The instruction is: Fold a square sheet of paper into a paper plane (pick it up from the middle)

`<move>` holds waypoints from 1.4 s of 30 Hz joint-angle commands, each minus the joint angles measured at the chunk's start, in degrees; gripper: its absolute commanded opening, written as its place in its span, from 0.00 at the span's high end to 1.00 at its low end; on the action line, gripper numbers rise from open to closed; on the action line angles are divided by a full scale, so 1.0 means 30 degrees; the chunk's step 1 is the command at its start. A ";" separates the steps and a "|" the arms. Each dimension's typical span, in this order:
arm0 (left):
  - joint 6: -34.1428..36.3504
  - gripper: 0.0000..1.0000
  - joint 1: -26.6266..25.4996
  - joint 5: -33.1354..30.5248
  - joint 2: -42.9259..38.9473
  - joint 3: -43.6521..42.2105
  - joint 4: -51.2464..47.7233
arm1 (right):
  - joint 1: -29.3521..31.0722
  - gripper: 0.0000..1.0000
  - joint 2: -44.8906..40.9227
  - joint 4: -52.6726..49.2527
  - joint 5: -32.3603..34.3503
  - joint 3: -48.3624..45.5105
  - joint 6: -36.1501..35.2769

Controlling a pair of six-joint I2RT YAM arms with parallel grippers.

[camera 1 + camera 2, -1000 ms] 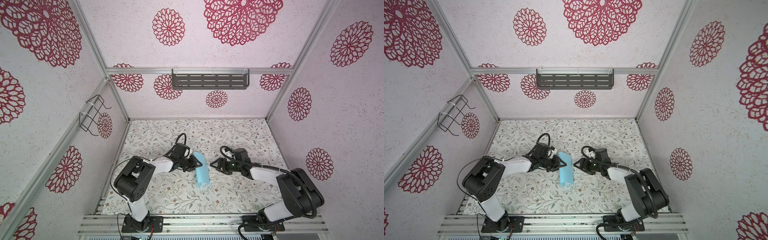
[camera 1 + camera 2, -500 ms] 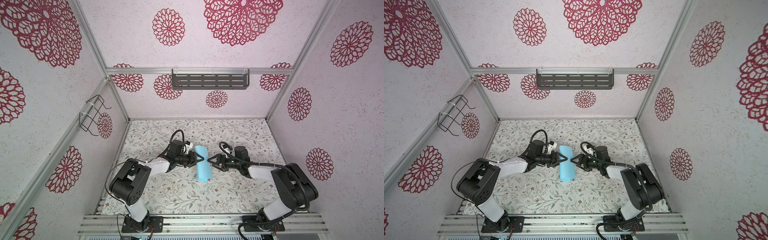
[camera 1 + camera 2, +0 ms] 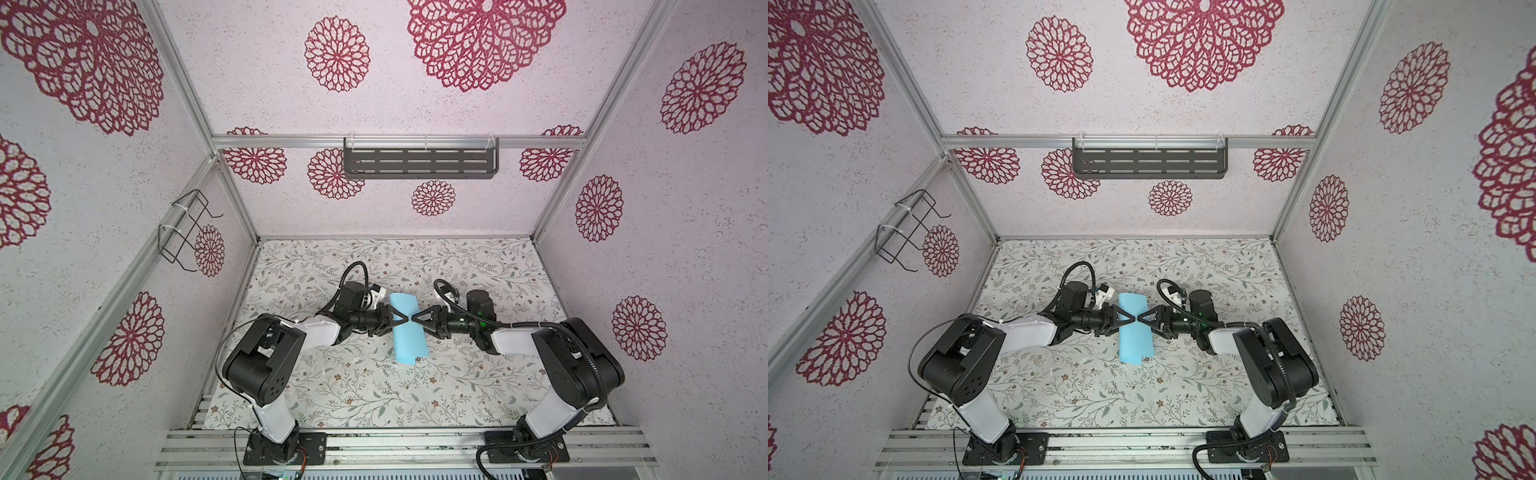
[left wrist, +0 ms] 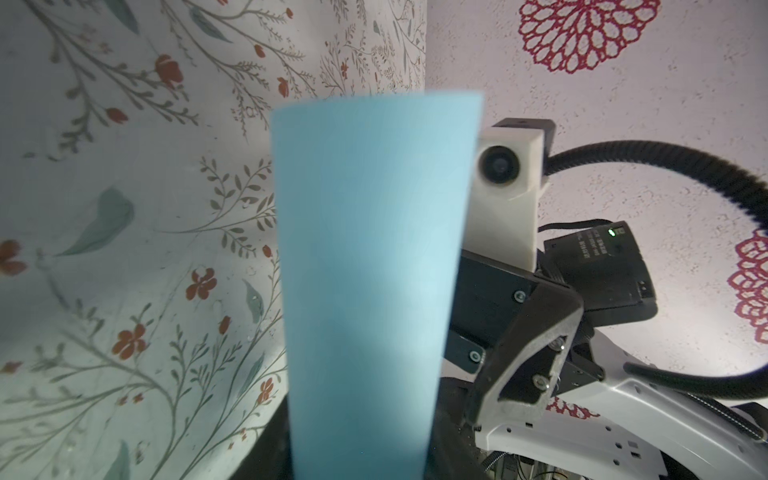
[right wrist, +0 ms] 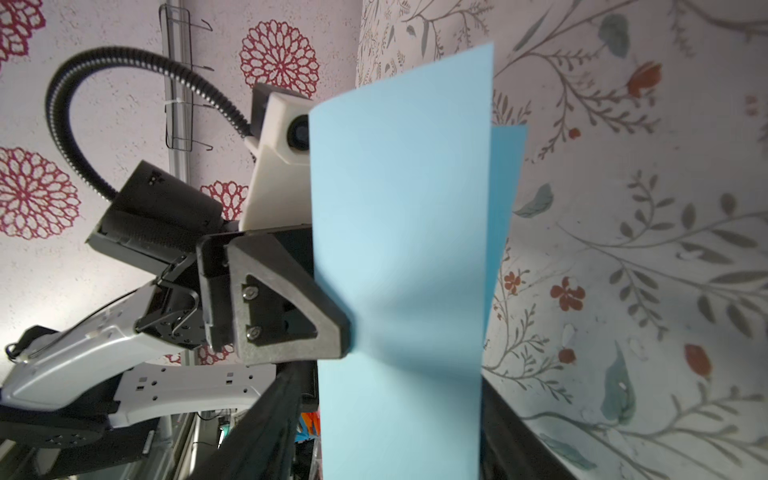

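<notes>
The square sheet of paper point(image 3: 409, 332) is light blue and bent into a narrow arched strip, held above the floral mat in both top views point(image 3: 1134, 332). My left gripper point(image 3: 402, 318) comes in from the left and is part open around the sheet's middle. In the right wrist view one of its fingers point(image 5: 291, 307) presses into the paper. My right gripper point(image 3: 415, 318) meets it tip to tip from the right. In the right wrist view the paper point(image 5: 399, 208) stands between the right jaws; whether they press on it is unclear. The left wrist view shows the paper point(image 4: 365, 249) rising from between the left jaws.
The floral mat point(image 3: 374, 386) covers the floor. A dark slotted shelf point(image 3: 419, 163) hangs on the back wall and a wire rack point(image 3: 183, 232) on the left wall. Aluminium rails point(image 3: 395, 444) carry both arm bases at the front.
Both grippers moved toward the back and closed in on each other. The paper went with the left gripper. The right gripper reached the sheet and its jaws narrowed around it.
</notes>
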 commanded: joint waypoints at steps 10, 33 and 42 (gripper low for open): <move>0.0995 0.60 0.0204 -0.0392 0.0920 0.0402 -0.1444 | -0.0159 0.81 -0.0177 -0.2751 0.0540 0.0840 -0.1826; 0.2453 0.03 0.0546 -0.6825 -0.2887 -0.1590 -0.6732 | 0.3642 0.96 -0.0096 -0.4136 0.9011 0.0857 0.0169; 0.3398 0.18 0.0044 -0.6609 -0.1716 -0.0756 -0.8259 | 0.4765 0.93 0.1343 -0.4346 0.9845 0.2084 0.1253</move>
